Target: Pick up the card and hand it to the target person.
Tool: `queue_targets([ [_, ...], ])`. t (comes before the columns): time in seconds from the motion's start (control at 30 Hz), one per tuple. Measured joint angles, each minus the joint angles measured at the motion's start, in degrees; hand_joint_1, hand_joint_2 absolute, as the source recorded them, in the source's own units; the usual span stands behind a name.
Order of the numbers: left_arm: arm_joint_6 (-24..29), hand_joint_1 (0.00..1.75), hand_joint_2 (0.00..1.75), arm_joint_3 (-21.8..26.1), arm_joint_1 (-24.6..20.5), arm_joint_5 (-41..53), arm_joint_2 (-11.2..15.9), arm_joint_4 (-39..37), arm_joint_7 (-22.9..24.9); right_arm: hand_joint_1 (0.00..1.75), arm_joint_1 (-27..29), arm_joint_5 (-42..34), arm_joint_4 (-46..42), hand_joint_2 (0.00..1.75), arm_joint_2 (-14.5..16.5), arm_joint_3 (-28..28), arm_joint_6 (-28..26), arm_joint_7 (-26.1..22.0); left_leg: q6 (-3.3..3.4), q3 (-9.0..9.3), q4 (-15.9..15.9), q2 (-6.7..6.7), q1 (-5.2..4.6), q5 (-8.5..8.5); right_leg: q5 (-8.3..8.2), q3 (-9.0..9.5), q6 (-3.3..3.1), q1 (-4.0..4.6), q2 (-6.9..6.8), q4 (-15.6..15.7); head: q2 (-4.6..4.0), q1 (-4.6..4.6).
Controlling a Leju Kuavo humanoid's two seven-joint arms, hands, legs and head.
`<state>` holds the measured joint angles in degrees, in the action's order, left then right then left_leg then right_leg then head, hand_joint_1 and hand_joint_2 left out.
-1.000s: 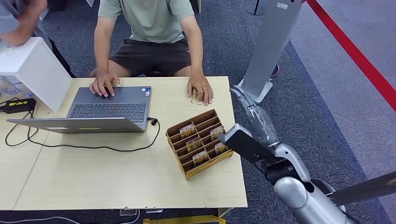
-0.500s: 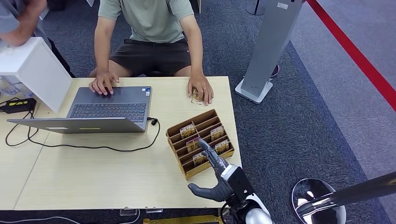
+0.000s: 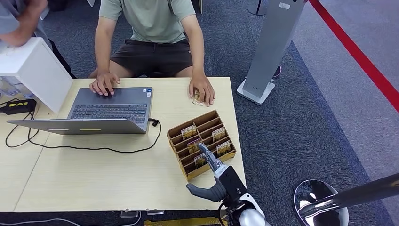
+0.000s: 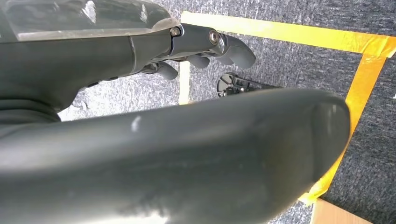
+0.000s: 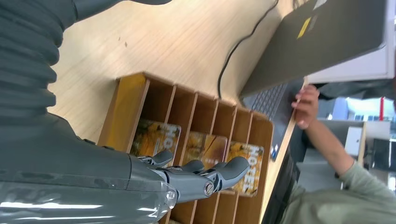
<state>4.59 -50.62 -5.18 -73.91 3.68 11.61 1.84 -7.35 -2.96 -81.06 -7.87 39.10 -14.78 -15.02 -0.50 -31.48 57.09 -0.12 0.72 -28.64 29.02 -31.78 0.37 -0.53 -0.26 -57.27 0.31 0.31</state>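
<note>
A wooden card holder [image 3: 207,121] stands on the table's right side, with several yellow-brown cards [image 3: 189,131] upright in its slots. My right hand [image 3: 215,175] hovers at the holder's near edge, fingers stretched over the front slots, thumb apart, holding nothing. In the right wrist view its fingers [image 5: 205,175] hang just above the cards [image 5: 156,137]. A person in a green shirt [image 3: 150,19] sits across the table, one hand [image 3: 203,88] resting on a loose card [image 3: 197,98]. My left hand [image 4: 201,46] hangs over the floor, holding nothing.
A grey laptop [image 3: 110,110] with a black cable [image 3: 94,149] takes up the table's left middle; the person's other hand rests on it. A white box [image 3: 33,70] stands at the far left. A grey stand [image 3: 270,47] rises beyond the table's right edge.
A second ago my right arm reached high past the table's right edge. It has swung down to the holder's near side, then edged slightly further over the front slots.
</note>
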Motion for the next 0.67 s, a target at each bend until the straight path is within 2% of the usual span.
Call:
queue_targets([
  [0.23,-0.6,0.0,0.0,0.0,0.0,0.1,0.0,0.0,-0.7,0.0,0.6,2.0,-1.0,1.75,-0.6,-1.7,-3.5,1.5,0.0,0.01,0.0,0.01,0.0,0.0,0.0,0.0,0.0,0.0,0.01,0.0,0.0,0.05],
  [0.67,-0.8,0.0,0.0,0.0,0.0,0.0,0.0,0.0,-1.4,0.0,1.3,4.0,-3.6,1.75,-1.1,-4.0,-3.1,2.2,0.0,0.02,0.0,0.01,0.0,0.0,0.0,0.01,0.0,0.0,0.02,0.0,0.0,0.0],
])
